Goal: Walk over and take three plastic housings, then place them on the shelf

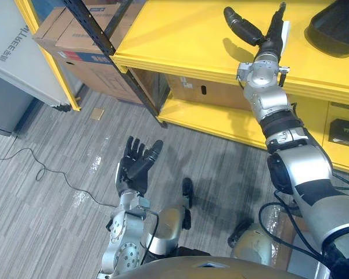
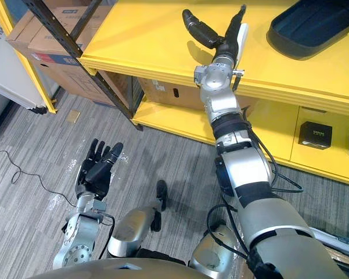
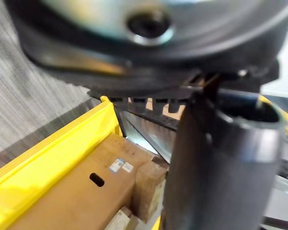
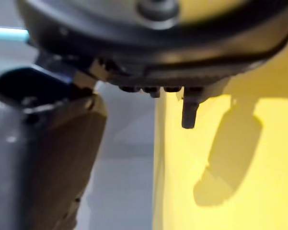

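Right hand (image 2: 223, 42), fingers straight and empty, over the yellow shelf (image 2: 151, 40). A black plastic housing (image 2: 310, 23) lies on the shelf, likely light, stiff and smooth; grip its rim. Left hand (image 1: 136, 164) hangs spread below the shelf.

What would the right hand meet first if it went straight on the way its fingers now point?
Probably nothing: the right hand points across the bare yellow shelf top, and the black housing lies off to its right. Depth is unclear.
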`<state>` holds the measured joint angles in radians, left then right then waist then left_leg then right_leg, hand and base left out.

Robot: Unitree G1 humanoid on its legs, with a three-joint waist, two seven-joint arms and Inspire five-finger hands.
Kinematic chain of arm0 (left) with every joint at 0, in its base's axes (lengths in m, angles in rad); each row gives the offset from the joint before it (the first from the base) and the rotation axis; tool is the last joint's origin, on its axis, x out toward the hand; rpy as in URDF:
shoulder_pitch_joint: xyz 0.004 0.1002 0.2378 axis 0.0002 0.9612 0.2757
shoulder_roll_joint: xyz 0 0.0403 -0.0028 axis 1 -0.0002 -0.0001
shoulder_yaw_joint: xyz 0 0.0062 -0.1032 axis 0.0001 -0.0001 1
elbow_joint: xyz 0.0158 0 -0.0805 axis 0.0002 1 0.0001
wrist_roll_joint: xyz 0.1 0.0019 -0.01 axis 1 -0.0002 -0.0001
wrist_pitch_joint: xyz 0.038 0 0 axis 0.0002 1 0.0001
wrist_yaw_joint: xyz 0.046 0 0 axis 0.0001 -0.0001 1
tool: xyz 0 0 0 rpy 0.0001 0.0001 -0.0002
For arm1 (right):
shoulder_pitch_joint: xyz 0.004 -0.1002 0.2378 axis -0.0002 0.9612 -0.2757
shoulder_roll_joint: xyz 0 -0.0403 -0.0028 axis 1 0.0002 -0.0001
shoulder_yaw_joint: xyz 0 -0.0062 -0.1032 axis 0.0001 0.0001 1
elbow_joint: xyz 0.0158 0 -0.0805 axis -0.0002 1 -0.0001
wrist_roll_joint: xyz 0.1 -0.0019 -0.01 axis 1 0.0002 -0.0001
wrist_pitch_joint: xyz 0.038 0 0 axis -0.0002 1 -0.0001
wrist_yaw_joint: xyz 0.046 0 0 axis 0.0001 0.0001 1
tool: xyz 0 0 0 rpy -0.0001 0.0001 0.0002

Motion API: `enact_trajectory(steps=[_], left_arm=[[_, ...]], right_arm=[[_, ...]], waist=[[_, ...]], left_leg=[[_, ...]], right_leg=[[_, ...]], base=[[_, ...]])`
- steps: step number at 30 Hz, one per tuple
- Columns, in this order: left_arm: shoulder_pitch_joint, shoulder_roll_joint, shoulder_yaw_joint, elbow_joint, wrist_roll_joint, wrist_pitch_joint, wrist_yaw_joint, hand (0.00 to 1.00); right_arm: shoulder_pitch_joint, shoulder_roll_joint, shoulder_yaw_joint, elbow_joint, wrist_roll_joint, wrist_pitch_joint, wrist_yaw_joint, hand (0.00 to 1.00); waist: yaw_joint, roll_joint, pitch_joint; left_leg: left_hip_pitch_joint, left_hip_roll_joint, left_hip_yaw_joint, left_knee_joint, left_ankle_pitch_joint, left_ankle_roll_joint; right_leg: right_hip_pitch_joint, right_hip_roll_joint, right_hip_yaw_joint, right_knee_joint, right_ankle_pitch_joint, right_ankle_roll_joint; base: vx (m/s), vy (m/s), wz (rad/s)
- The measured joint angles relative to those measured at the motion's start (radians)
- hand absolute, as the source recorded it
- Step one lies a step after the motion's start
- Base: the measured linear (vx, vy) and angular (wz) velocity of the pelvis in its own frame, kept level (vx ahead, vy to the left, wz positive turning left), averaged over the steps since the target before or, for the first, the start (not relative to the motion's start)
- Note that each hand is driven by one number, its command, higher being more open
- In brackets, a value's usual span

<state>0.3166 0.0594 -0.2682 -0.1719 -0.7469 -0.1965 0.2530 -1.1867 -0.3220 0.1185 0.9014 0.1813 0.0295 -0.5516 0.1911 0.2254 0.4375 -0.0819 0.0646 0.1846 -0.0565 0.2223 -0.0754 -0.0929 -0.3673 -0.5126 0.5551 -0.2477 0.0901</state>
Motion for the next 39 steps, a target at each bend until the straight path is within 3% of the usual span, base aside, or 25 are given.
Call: enact_trajectory(steps=[13, 25, 39], left_arm=[[-0.042, 0.034, -0.064, 0.064, -0.038, -0.016, -0.004, 1.00], [-0.041, 0.041, -0.073, 0.096, -0.042, -0.023, -0.014, 1.00], [-0.042, 0.045, -0.079, 0.104, -0.041, -0.024, -0.042, 1.00]], right_arm=[[-0.056, -0.070, 0.001, 0.093, 0.000, -0.021, -0.070, 1.00], [-0.065, -0.077, -0.001, 0.125, 0.029, -0.090, -0.090, 1.00], [-0.012, -0.077, -0.041, 0.080, 0.022, -0.130, -0.085, 1.00]], waist=[[0.024, -0.001, 0.000], [0.024, -0.003, 0.003], [-0.009, -0.004, 0.003]], left_leg=[[-0.014, 0.004, 0.005, 0.003, 0.010, 0.013], [-0.012, 0.017, 0.029, 0.003, 0.010, 0.013], [0.024, 0.025, 0.064, -0.019, 0.008, 0.011]], right_leg=[[-0.011, 0.004, 0.004, 0.002, -0.002, -0.001], [-0.022, 0.017, 0.022, 0.000, -0.001, -0.002], [-0.020, 0.032, 0.056, -0.019, 0.005, 0.001]], base=[[0.02, -0.019, -0.01], [0.01, -0.011, -0.04], [0.02, -0.010, -0.09]])
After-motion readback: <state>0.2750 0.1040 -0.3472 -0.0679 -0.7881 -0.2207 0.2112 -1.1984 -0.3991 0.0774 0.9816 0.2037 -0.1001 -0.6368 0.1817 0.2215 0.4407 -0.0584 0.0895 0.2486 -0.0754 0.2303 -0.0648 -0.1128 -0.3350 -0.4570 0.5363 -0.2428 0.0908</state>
